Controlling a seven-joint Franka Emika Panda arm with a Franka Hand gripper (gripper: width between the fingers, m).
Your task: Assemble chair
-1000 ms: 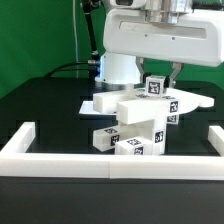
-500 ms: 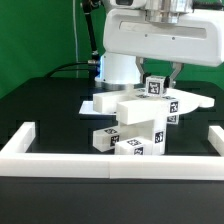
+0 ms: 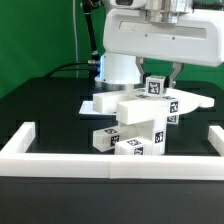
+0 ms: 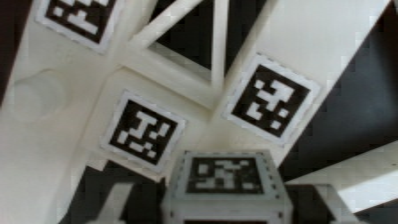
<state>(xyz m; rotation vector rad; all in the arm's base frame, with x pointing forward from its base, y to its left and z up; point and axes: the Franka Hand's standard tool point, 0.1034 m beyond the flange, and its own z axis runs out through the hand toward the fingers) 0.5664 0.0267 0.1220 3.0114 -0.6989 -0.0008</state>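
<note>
Nothing moved; chair (image 3: 140, 118) stands behind the border wall (image 3: 70, 158).

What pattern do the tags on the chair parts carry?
A blocky black-and-white marker pattern on each tag; clearest in the wrist view.

Chair (image 3: 140, 122) mid-table (image 3: 40, 110), behind border wall (image 3: 70, 155); white sheet (image 3: 195, 100) behind chair.

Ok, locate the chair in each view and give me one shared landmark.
Exterior view: the chair stands mid-picture, behind the white border wall.
Wrist view: the chair fills the close-up with white, tagged faces.
Shared landmark: probably the tagged block at its top.
</note>
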